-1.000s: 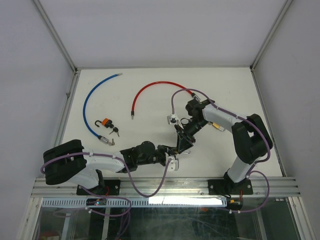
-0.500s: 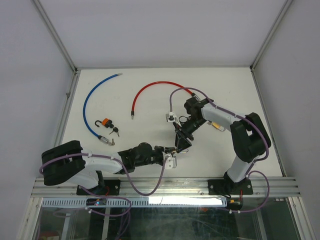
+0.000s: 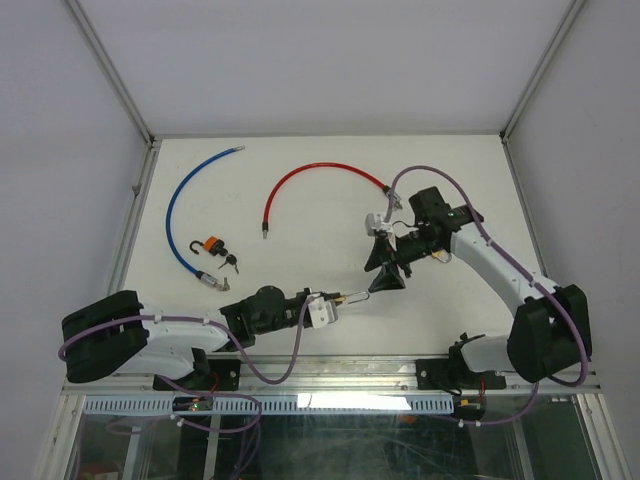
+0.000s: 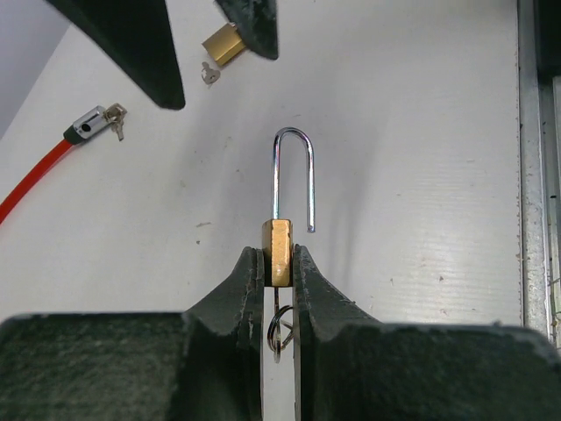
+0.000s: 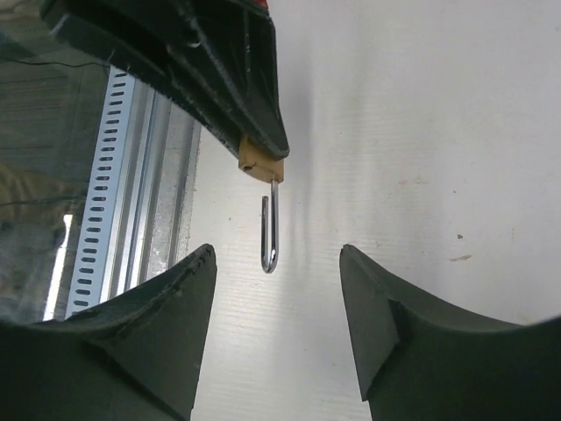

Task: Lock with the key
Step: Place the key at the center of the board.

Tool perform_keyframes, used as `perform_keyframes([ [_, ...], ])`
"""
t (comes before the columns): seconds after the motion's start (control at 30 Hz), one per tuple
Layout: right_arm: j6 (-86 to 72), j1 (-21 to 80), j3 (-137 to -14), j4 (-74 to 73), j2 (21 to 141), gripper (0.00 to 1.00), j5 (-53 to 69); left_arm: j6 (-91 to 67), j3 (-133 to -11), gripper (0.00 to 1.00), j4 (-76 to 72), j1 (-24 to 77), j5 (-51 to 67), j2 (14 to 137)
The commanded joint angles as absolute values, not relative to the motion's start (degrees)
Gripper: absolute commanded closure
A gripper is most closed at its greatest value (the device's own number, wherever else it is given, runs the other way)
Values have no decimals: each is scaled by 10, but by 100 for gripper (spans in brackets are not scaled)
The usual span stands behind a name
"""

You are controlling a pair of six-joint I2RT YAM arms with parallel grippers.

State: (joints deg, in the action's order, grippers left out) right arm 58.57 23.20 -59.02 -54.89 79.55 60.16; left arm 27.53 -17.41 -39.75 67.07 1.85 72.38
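Left gripper (image 4: 279, 265): you're clamping it on the brass padlock (image 4: 279, 239), 1 finger on each flat side of the body, so the body isn't twisting while the other arm works.
Padlock location: it's sitting at the left fingertips, near the front middle of the table (image 3: 450, 170), between the 2 arms. It's held up clear of the surface.
Shackle (image 4: 294, 175): it's standing open, with 1 leg in the body and the free leg out of its hole. It's pointing away from the left wrist toward the right arm, which is keeping it reachable.
Key ring (image 4: 278, 330): it's hanging under the body between the left fingers. The key itself is hidden, so you can't tell if it's seated in the keyhole.
Right gripper (image 5: 273, 256): the jaws are apart and gripping nothing. You're facing it at the shackle, near but not touching.
Step, judged: you're probably lining up to grasp the shackle, to take the padlock from the left gripper.
Next move needs: the right jaws closing on the shackle, and the left grip staying firm until they have it.
Risk: a grasp off axis is likely to rotate the body in the left fingers.
Bystanders: a 2nd brass padlock (image 4: 223, 41), the red cable (image 3: 320, 168), the blue cable (image 3: 170, 212) and the orange padlock (image 3: 208, 244) are lying well apart from the work.
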Motion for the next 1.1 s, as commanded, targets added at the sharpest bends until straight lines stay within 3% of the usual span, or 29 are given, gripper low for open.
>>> perform_keyframes([
  [0.0,675,215,-550,-525,750,38,662,218,-156,100,-478,658,36,684],
  [0.37,563,227,-536,-449,796,43,657,187,-150,100,-481,646,23,657],
  [0.6,530,247,-536,-434,817,67,663,178,-151,100,-483,646,9,651],
  [1.07,543,255,-554,-466,827,83,696,176,-147,100,-484,643,-12,641],
])
